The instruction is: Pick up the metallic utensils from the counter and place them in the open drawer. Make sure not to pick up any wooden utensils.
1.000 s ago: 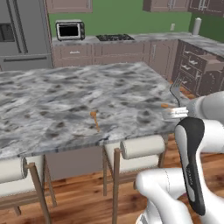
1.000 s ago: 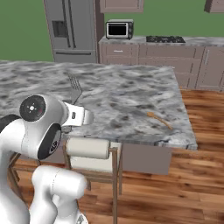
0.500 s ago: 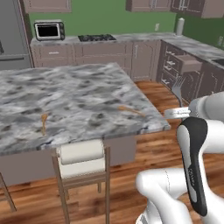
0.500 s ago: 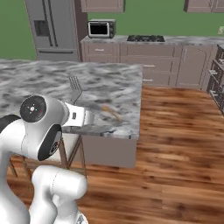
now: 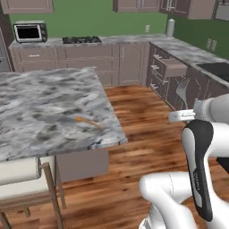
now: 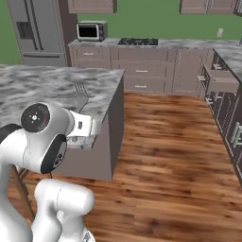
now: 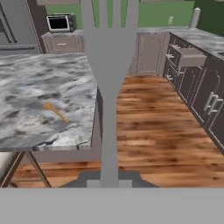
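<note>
One fork [image 7: 108,65] in the tool [image 7: 109,181], one wooden spoon [image 7: 56,112] on the counter [image 7: 26,94].

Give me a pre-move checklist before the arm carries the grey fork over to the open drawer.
1. Grip: the pale grey metal fork stands upright, its handle in the shut gripper: ok.
2. Right item: it is grey metal, not wood: ok.
3. Target: the taupe-brown drawer with a silver bar handle stands pulled out of the cabinet row: ok.
4. Path: the wooden floor between the marbled island counter and the drawer shows nothing in the way: ok.
5. Wooden item left behind: an orange-brown wooden spoon lies on the counter: ok.
6. Room inside the drawer: its inside is not visible: cannot tell.
</note>
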Motion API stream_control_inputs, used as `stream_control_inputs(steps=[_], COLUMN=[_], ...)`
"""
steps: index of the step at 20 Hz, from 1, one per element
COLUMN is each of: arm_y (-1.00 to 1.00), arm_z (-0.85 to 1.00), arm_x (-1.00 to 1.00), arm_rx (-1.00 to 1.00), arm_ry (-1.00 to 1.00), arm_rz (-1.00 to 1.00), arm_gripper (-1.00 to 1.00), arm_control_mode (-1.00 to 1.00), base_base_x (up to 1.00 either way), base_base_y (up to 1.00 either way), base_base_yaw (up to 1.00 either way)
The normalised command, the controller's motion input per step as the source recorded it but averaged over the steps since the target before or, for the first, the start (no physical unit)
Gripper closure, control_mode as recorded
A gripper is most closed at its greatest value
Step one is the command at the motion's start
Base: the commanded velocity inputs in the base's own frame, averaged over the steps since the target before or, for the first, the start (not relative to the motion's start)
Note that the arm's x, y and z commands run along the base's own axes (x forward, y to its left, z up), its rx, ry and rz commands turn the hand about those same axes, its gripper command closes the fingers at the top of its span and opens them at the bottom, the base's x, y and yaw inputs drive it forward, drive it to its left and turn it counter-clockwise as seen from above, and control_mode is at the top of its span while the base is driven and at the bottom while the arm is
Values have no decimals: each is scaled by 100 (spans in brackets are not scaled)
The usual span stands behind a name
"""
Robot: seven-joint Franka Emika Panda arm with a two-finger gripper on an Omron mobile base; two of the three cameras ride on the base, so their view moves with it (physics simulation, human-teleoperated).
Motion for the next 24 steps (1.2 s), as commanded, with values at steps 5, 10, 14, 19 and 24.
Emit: stream_control_inputs(steps=[5,10,14,19,24], arm_y=[0,0,0,0,0], arm_z=[0,0,0,0,0], arm_x=[0,0,0,0,0], arm_rx=[0,0,0,0,0], arm_ry=[0,0,0,0,0], arm_rz=[0,0,0,0,0], arm_gripper=[100,100,100,100,100], arm_control_mode=[100,100,100,100,100], base_base_x=[100,100,100,100,100], base_base_y=[-98,-94,-89,-68,-52], base_base_yaw=[15,16,14,9,5])
